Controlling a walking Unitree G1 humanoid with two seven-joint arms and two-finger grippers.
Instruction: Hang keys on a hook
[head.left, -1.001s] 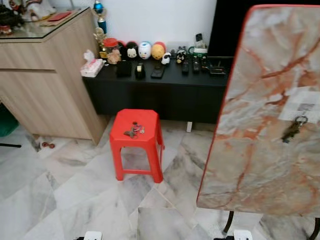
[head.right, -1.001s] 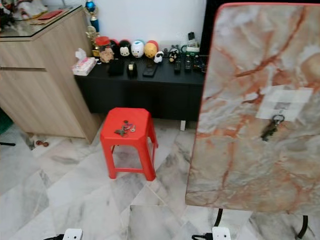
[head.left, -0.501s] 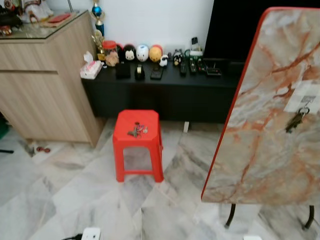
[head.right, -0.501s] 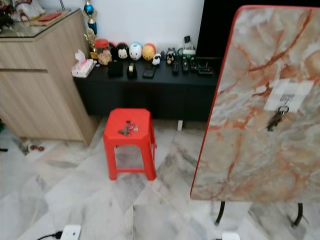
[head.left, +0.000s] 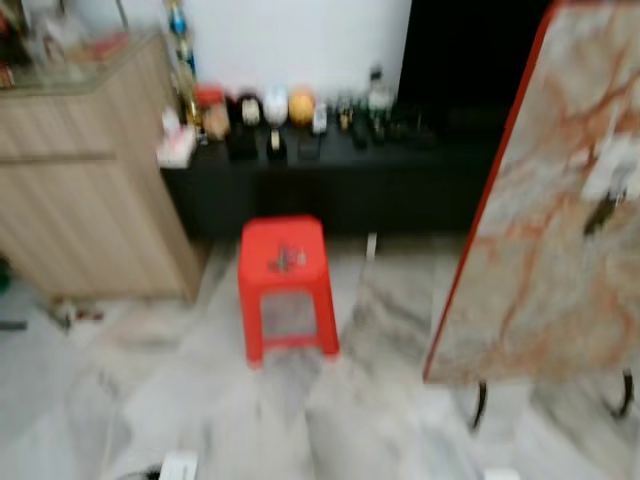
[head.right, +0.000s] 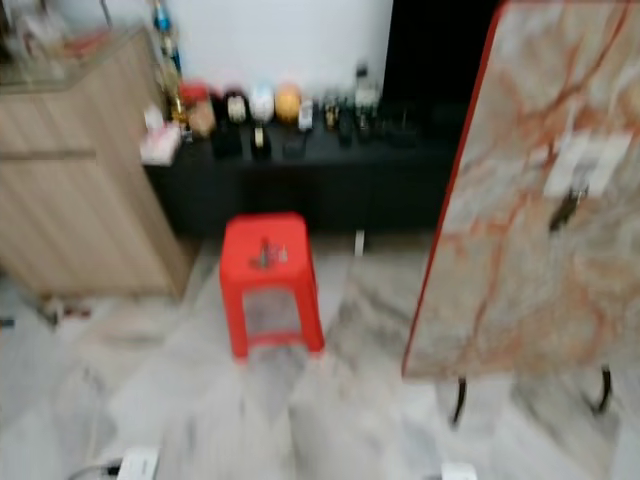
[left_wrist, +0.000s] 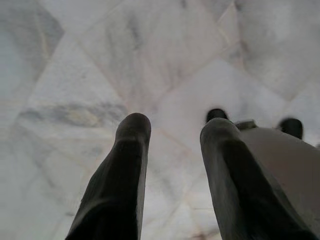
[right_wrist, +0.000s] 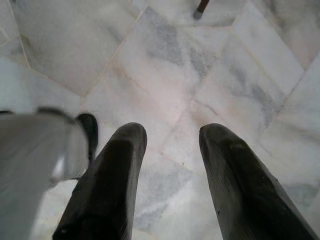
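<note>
A bunch of keys lies on top of a red plastic stool in the middle of the blurred head views. Another bunch of keys hangs on a hook under a white patch on an upright marble-patterned tabletop at the right. Both arms hang idle over the floor. My left gripper is open with nothing between its fingers. My right gripper is open and empty too, pointing at the marble tiles.
A wooden cabinet stands at the left. A low black console with small figures and remotes runs along the back wall. White parts of my own arms show at the bottom of the head views. The tabletop's black legs reach the floor.
The whole picture has shifted and blurred, but the stool and tabletop look about the same size. The things themselves have not moved.
</note>
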